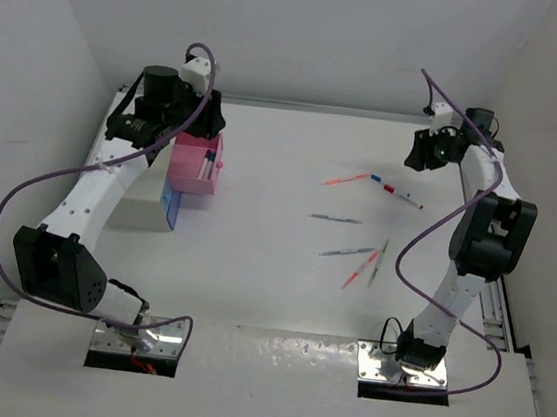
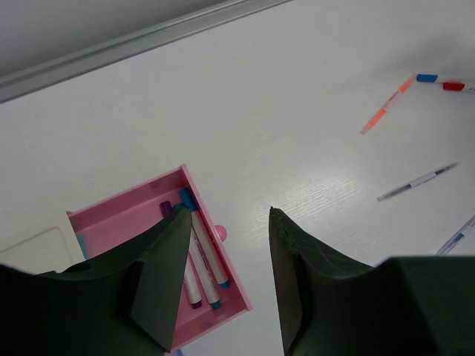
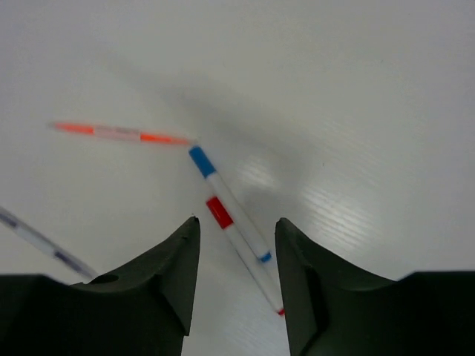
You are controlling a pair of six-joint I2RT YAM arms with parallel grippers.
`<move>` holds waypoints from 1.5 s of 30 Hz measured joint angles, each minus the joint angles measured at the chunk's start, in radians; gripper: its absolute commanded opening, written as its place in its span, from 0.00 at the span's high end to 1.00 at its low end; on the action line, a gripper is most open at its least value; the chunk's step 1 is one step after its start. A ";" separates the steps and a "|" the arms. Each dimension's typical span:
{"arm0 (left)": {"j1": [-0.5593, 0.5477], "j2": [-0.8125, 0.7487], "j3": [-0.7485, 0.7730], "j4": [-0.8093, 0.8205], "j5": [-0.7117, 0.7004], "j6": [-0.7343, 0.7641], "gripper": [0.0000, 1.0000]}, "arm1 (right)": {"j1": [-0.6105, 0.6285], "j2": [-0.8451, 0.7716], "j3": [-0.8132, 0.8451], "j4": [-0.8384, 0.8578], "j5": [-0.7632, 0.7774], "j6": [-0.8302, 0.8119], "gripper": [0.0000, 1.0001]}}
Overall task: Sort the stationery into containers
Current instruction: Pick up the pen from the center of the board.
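Note:
My left gripper (image 2: 230,211) stands open over the pink container (image 2: 126,215) with nothing between its fingers. Inside that box lie three white markers (image 2: 202,256) with teal and purple caps. In the top view the pink container (image 1: 195,167) sits at the back left, under the left gripper (image 1: 198,137). My right gripper (image 3: 237,219) is open above a blue-capped marker (image 3: 226,193) and a red-capped marker (image 3: 223,213), which lie on the table side by side. An orange pen (image 3: 122,133) touches their far end. The blue container (image 1: 169,206) shows only its edge.
A white cabinet block (image 1: 137,211) stands by the left arm, next to the pink box. Several loose pens (image 1: 358,258) lie mid-table, and a thin grey one (image 1: 336,218) lies above them. The back wall edge (image 2: 148,37) runs close behind the pink box.

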 measured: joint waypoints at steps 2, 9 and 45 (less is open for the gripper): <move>-0.001 -0.014 -0.001 0.000 0.004 0.012 0.48 | -0.002 0.001 0.017 -0.103 0.029 -0.097 0.55; -0.001 -0.027 -0.031 -0.002 0.014 0.022 0.47 | -0.015 0.049 0.031 -0.370 0.091 -0.325 0.50; -0.002 -0.027 -0.037 -0.002 0.014 0.020 0.47 | 0.026 0.230 0.079 -0.401 0.288 -0.556 0.89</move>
